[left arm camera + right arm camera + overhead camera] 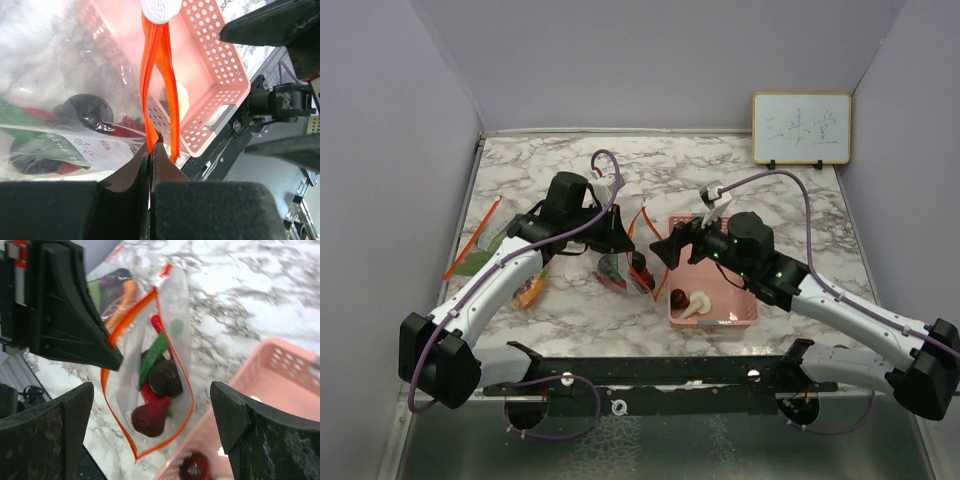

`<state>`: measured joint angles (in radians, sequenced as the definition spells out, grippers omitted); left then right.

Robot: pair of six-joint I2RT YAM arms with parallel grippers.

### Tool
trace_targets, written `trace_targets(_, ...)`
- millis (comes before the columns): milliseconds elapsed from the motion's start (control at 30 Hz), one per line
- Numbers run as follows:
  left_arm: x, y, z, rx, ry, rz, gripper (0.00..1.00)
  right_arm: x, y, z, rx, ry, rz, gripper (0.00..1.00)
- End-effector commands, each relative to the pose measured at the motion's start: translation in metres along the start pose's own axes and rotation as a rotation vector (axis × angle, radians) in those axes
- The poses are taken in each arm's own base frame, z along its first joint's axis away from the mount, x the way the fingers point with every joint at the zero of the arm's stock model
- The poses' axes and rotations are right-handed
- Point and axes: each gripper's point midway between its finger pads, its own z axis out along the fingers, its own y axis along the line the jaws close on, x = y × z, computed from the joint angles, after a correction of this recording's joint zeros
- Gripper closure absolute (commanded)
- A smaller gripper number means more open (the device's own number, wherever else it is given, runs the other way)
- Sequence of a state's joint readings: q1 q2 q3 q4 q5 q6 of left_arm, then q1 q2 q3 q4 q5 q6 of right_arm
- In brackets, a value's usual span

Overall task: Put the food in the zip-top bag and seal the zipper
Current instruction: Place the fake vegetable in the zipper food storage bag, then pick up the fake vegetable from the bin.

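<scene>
The clear zip-top bag (625, 268) with an orange zipper rim (116, 410) lies open on the marble table, left of the pink basket (738, 300). My left gripper (150, 150) is shut on the bag's orange rim (149, 100) and holds the mouth up. Inside the bag are a dark round piece (165, 377), a dark red piece (150, 417), a green piece (155, 352) and a red chili (156, 322). My right gripper (152, 405) is open and empty just above the bag's mouth. The basket holds a dark round piece (677, 297) and a white mushroom-like piece (697, 303).
A second bag (485, 250) with green leaves and an orange carrot (530, 290) lies at the table's left. A whiteboard (801, 128) stands at the back right. Grey walls close in the left and right sides.
</scene>
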<state>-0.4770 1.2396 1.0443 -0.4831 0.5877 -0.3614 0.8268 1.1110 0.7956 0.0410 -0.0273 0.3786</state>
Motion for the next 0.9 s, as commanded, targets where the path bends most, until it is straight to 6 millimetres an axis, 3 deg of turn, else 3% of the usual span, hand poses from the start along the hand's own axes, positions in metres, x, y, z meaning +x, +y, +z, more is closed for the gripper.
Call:
trace_targets(0,-0.006,-0.009,-0.003,0.043,-0.030,0.018,1.00,0.039,-0.050,-0.033,0.320,0.150,0.106,0.00)
trace_targets(133,-0.007,-0.010,-0.005,0.043,-0.034,0.025,1.00,0.094,-0.076,-0.061,0.500,0.341,0.179,0.00)
trace_targets(267,-0.007,-0.010,-0.005,0.042,-0.033,0.024,1.00,0.128,-0.079,-0.068,0.511,0.428,0.217,0.01)
trace_targets(567,-0.003,-0.009,-0.005,0.039,-0.029,0.023,1.00,0.173,-0.065,-0.044,0.344,0.540,0.190,0.13)
trace_targets(867,-0.003,-0.009,-0.006,0.037,-0.030,0.022,1.00,0.196,-0.069,-0.023,0.305,0.570,0.162,0.24)
